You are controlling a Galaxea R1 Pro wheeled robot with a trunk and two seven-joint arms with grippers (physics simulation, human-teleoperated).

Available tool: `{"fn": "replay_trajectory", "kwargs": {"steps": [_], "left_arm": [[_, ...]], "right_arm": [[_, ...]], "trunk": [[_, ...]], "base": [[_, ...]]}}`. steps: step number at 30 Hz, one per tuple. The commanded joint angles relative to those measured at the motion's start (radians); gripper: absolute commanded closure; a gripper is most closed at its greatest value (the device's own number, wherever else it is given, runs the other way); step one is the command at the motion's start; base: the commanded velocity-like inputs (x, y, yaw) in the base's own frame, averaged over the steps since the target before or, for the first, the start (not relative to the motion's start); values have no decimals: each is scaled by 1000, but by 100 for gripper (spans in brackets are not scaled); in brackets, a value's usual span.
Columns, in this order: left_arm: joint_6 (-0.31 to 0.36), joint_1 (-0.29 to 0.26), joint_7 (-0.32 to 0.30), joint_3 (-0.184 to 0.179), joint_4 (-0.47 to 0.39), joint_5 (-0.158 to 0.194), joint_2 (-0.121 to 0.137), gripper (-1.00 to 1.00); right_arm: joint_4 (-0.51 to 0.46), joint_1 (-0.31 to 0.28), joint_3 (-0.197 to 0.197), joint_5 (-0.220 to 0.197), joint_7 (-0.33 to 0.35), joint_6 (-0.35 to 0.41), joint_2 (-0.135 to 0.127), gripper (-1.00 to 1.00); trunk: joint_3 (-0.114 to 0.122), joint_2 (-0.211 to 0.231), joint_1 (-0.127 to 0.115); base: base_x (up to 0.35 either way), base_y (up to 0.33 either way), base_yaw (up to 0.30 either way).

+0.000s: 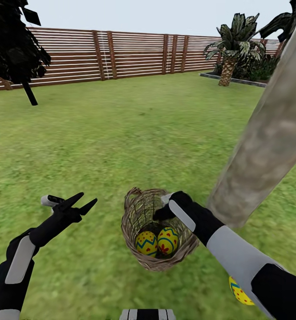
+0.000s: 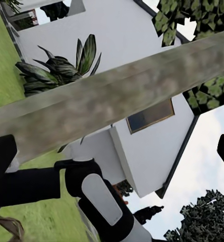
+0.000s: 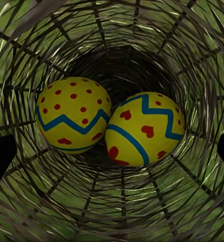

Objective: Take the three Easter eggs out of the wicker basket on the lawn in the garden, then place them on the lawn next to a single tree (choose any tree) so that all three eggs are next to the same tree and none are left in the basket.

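The wicker basket (image 1: 134, 213) sits on the lawn (image 1: 121, 142) beside the tree (image 1: 272, 133), whose mottled trunk leans across the right side. Two Easter eggs lie in the basket: one with red dots (image 1: 146, 243) (image 3: 71, 113) and one with red hearts (image 1: 168, 240) (image 3: 145, 128), touching each other. A third egg (image 1: 239, 291) lies on the grass near the trunk's base, partly hidden by my right arm. My right gripper (image 1: 163, 214) (image 3: 112, 154) reaches into the basket's mouth, open, its fingers apart above the eggs. My left gripper (image 1: 82, 202) hovers open left of the basket.
A brown slat fence (image 1: 121, 53) bounds the far side. A dark tree (image 1: 14, 44) stands at far left and a palm-like plant (image 1: 230, 49) at far right. A white house (image 2: 142, 75) shows behind the trunk (image 2: 107, 101) in the left wrist view.
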Motion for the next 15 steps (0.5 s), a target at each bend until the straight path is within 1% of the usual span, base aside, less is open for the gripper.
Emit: {"fn": "replay_trajectory", "kwargs": {"steps": [1, 10, 13, 15], "left_arm": [[5, -1, -2, 1, 0, 1, 1, -100], [5, -1, -2, 2, 3, 1, 3, -100], [5, -1, -2, 2, 5, 1, 3, -100], [5, -1, -2, 2, 11, 1, 3, -100]], "right_arm": [[1, -1, 2, -11, -11, 2, 0, -100], [1, -1, 0, -7, -13, -3, -2, -100], [3, -2, -1, -6, -16, -5, 2, -100], [12, -7, -12, -6, -17, -6, 3, -100]], "trunk": [[-5, -1, 0], [-40, -3, 4], [-40, -3, 4], [-40, -3, 4]], "base": [[0, 0, 0], [0, 0, 0], [0, 0, 0], [0, 0, 0]]}}
